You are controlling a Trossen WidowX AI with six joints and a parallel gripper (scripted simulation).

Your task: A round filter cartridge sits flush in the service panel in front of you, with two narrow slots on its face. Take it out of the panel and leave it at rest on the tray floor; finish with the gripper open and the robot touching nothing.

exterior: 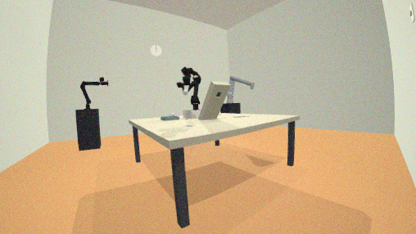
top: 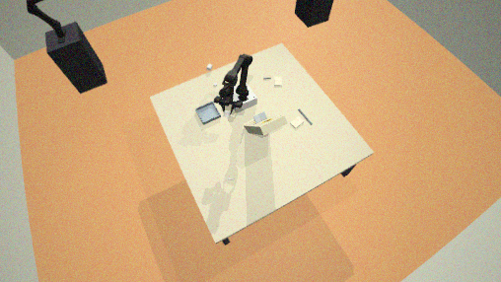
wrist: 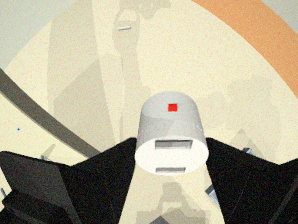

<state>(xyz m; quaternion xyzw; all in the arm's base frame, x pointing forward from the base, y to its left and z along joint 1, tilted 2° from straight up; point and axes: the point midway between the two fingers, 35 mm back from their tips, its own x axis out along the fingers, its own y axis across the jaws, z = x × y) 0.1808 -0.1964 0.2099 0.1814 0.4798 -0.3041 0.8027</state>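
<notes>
Cartridge: you have one white round filter cartridge (wrist: pixel 170 137), mid-frame in the wrist view.
Claw: your black gripper (wrist: pixel 170 163) grasps it.
Tray: one blue-grey tray (top: pixel 207 112), left of the arm.
Panel: one beige tilted service panel (exterior: pixel 213 101), centre.

On the table (top: pixel 296 166): one arm (top: pixel 237 79), one cartridge (wrist: pixel 170 132), one tray (top: pixel 207 112), one panel (top: pixel 266 125), and five small pieces near the panel. Off the table: two pedestals, two other arms.
</notes>
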